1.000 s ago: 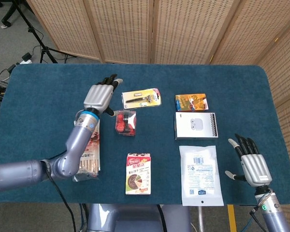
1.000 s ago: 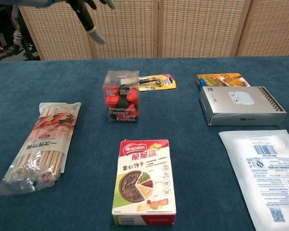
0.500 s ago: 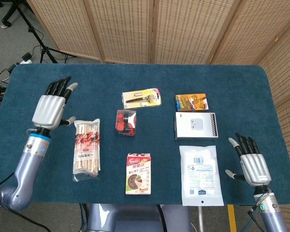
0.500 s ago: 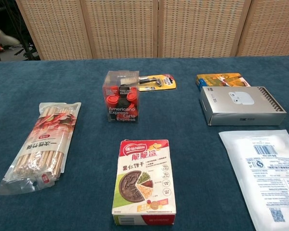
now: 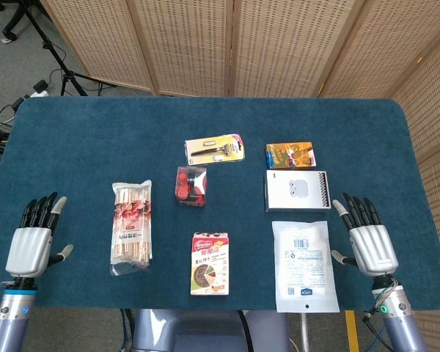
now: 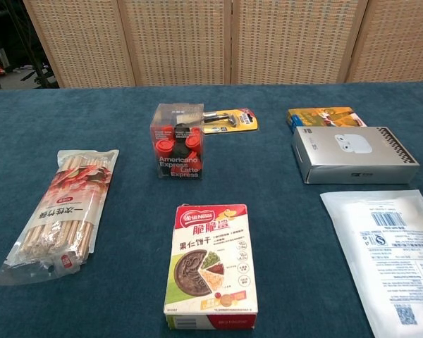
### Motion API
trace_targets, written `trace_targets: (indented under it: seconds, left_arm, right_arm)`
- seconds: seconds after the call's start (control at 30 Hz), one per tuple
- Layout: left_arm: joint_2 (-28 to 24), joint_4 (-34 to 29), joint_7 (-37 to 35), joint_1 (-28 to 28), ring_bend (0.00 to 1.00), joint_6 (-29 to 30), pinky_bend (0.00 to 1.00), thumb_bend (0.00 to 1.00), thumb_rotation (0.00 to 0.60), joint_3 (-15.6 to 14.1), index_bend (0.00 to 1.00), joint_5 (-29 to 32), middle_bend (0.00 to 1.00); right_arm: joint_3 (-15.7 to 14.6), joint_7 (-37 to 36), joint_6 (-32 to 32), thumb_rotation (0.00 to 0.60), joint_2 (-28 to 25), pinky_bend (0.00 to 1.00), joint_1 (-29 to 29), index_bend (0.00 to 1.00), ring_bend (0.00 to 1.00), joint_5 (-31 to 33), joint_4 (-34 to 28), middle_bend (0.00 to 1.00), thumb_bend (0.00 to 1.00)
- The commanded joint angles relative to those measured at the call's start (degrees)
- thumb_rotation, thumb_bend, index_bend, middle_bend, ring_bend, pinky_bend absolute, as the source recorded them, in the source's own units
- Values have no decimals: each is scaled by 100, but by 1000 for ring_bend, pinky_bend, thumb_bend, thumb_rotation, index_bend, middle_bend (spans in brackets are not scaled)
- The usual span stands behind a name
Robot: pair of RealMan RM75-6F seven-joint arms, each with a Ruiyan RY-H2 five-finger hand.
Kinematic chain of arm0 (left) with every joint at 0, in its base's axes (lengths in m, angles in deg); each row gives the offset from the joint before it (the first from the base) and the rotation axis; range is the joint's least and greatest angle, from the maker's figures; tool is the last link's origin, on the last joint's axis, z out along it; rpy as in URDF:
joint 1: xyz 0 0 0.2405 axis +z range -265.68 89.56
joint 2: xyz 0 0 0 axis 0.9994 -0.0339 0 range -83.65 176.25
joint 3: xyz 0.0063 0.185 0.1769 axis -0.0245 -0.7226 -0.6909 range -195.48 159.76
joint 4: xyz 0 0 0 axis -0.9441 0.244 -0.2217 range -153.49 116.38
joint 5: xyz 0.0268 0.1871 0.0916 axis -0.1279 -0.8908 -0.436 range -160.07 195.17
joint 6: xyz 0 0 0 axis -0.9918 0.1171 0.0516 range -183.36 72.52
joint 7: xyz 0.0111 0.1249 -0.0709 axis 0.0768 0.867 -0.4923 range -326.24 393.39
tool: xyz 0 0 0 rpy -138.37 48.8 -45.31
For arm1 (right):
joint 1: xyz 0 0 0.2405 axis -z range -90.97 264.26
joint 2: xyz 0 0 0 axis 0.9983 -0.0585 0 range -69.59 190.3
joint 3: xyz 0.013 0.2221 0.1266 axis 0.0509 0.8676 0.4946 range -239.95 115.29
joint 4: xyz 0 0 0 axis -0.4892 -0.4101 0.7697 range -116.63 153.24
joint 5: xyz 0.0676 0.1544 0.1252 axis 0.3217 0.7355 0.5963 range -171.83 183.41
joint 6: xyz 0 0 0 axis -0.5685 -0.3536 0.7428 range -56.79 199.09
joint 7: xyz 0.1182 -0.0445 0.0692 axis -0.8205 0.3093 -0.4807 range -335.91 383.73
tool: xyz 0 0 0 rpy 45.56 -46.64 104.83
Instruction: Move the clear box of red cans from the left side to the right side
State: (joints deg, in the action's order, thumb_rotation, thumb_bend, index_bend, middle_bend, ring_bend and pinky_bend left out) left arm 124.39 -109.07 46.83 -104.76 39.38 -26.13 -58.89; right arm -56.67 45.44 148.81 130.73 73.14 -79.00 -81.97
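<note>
Clear box of red cans [image 6: 178,143] stands upright mid-worktop, just left of the razor pack [image 6: 230,120]. Rigid, slick plastic walls; likely some heft from the cans, so squeeze opposite side walls low down. Left hand [image 5: 31,245] and right hand [image 5: 369,245] both empty, fingers spread, well apart from it.

The clear box of red cans [image 6: 177,141] is showing "Americano Express" and "Latte Express" in white on its front. At its six o'clock, the biscuit box [image 6: 211,266] is carrying a Nestle logo and large Chinese characters. Other packs' print is reading too small to make out.
</note>
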Motion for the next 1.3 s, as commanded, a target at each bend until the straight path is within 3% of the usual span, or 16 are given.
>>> trace_targets:
  seconds: [0.03,0.27,0.47,0.8,1.07,1.3]
  left_arm:
    - [182,301,-189,125,0,-100,4,165,600,-5,9,-152,0]
    - [237,533,-464,262,0,-217,1,167,600,211,8,-294,0]
    - [193,540,-624,329,0,-380,0,168,600,314,8,-367,0]
    - [194,656,-912,374,0,-852,0,171,600,493,8,-337,0]
    - [155,763,-1232,395,0,-1161,0,175,600,636,8,-304,0]
    - [99,830,-1457,417,0,-1355,0,177,600,736,8,-271,0]
  right_arm:
    - [357,924,-546,600,-173,0,-508,0,0,380,-913,0,91]
    - [941,2464,-1219,600,53,0,-1429,0,0,1974,-1981,0,93]
    - [1396,3334,-1465,600,546,0,-2490,0,0,3623,-2040,0,92]
    - [2189,4424,-890,600,1647,0,-4467,0,0,6363,-1163,0,92]
    - [2520,4916,-757,600,2161,0,-5705,0,0,7582,-136,0,92]
    - [2642,5100,-833,600,2442,0,-6332,0,0,8366,593,0,97]
